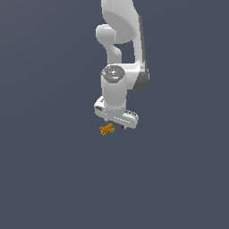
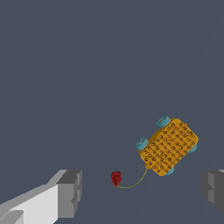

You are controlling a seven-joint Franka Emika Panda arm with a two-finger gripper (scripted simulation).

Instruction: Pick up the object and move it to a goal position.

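The object, a tiny orange-yellow speckled block (image 1: pixel 107 129) with teal knobs, lies on the dark grey floor just below my white gripper (image 1: pixel 115 125). In the wrist view the block (image 2: pixel 169 147) lies tilted, ahead of the gap between my fingers and nearer one of them. My gripper (image 2: pixel 140 192) is open and empty, with its grey fingertips (image 2: pixel 69 194) wide apart. The tiny dark-red dot (image 2: pixel 116 178) at the end of the block's string lies close beside the block, and a thin line runs between them. The dot also shows in the exterior view (image 1: pixel 123 127) under the gripper.
The plain dark grey floor (image 1: pixel 53 179) stretches all around, with nothing else on it. The white arm (image 1: pixel 120 44) rises above the gripper towards the top of the exterior view.
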